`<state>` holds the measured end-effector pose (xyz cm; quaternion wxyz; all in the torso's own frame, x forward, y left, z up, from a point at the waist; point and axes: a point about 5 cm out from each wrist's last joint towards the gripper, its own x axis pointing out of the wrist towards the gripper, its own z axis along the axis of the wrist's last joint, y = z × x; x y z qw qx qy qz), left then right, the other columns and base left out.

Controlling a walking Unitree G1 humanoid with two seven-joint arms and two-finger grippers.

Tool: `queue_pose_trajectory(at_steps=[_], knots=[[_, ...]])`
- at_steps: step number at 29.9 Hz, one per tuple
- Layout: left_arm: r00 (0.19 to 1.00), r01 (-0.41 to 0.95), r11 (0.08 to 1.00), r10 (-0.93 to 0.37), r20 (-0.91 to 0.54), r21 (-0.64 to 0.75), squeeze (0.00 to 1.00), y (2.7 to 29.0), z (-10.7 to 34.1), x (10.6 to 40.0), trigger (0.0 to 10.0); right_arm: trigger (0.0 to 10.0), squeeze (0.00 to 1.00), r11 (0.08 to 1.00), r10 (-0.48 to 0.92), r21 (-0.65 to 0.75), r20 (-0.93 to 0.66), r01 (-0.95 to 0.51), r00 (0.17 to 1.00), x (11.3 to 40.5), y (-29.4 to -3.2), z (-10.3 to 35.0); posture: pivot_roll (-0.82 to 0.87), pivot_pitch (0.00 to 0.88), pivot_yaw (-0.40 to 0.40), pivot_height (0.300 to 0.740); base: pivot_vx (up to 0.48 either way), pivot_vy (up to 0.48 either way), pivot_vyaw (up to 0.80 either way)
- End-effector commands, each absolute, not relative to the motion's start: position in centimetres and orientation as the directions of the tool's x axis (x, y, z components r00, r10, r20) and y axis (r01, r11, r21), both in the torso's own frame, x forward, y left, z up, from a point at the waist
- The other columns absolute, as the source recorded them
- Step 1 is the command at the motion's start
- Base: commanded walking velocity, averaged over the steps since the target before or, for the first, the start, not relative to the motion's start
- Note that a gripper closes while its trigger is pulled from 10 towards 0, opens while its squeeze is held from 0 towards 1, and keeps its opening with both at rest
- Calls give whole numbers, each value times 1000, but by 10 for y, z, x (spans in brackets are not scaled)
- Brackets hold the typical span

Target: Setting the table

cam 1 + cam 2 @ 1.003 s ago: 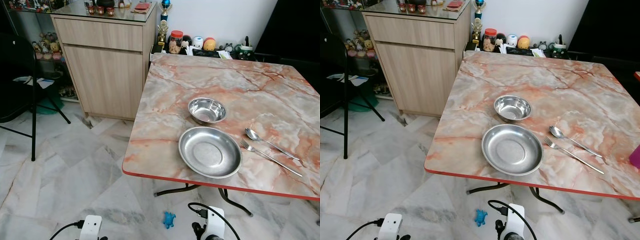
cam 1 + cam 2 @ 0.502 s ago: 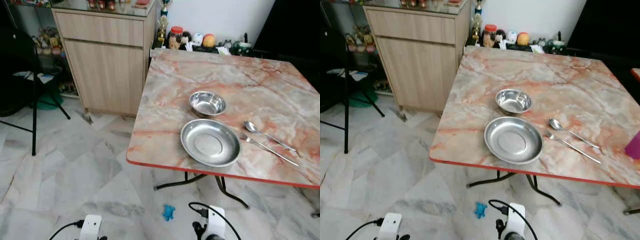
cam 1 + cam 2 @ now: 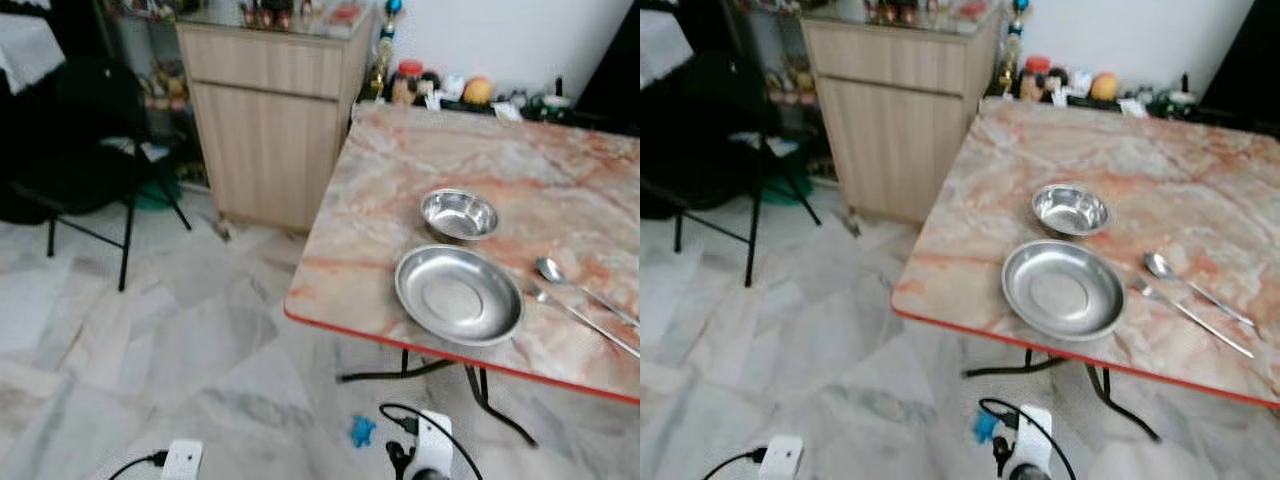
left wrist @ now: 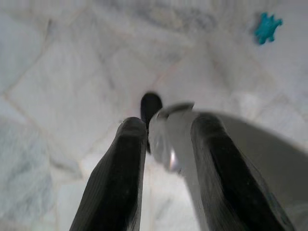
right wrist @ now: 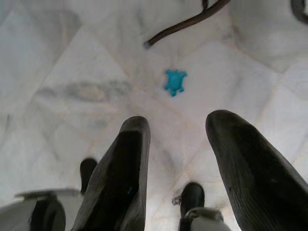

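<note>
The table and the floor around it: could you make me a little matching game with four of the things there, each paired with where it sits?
Things:
1. small bowl
2. large plate
3. spoon
4. blue toy

Places:
A. on the marble floor, under the table's near edge
B. nearest the table's red front edge
C. on the robot's right of the plate
D. just behind the plate

Pairs: 1-D, 2-B, 3-C, 4-A
</note>
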<state>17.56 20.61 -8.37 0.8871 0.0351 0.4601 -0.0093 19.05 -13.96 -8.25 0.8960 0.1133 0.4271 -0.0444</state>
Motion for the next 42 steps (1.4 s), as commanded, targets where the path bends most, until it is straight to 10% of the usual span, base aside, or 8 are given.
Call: queue_pose_trajectory(at_steps=[1, 24, 30, 42], knots=[[569, 50, 998, 12, -822, 49, 0, 205, -85, 173, 10000, 10000, 0, 967, 11, 173, -760, 186, 650, 192, -141, -81, 141, 0, -101, 736, 0, 0, 0], [575, 29, 998, 35, -817, 63, 0, 209, -85, 171, 10000, 10000, 0, 980, -69, 68, -770, 189, 634, 190, -148, -82, 124, 0, -109, 736, 0, 0, 0], [718, -51, 997, 79, -691, 61, 0, 220, -64, 204, 10000, 10000, 0, 969, -132, 38, -756, 245, 641, 166, -198, -87, 135, 0, -109, 736, 0, 0, 0], [767, 32, 999, -8, -642, 25, 0, 206, -48, 234, 10000, 10000, 0, 969, -101, 52, -808, 241, 580, 144, -192, -97, 129, 0, -88, 736, 0, 0, 0]])
